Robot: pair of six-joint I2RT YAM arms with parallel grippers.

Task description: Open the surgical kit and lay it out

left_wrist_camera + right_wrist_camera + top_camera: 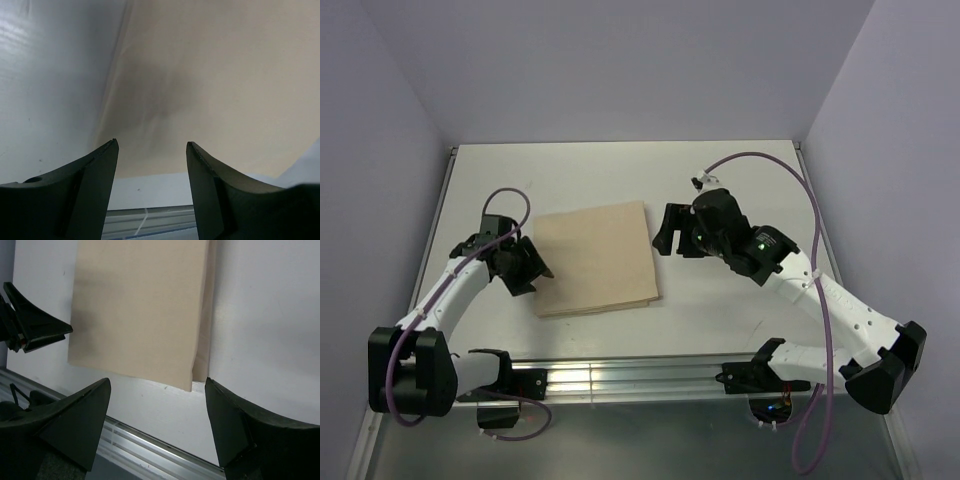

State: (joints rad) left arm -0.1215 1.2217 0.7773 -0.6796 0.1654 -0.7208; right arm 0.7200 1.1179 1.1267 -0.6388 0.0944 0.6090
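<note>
- The folded tan wrap (595,258) of the surgical kit lies flat and closed near the middle of the counter (720,180), a little toward its left edge.
- The left fingers (85,195) stand apart with nothing between them, low at the wrap's left edge; whether they touch it I cannot tell.
- The right fingers (75,420) are spread wide and empty, just beside the wrap's right edge, above bare counter.

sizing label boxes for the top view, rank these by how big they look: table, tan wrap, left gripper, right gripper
1. table
2. tan wrap
3. right gripper
4. left gripper
</note>
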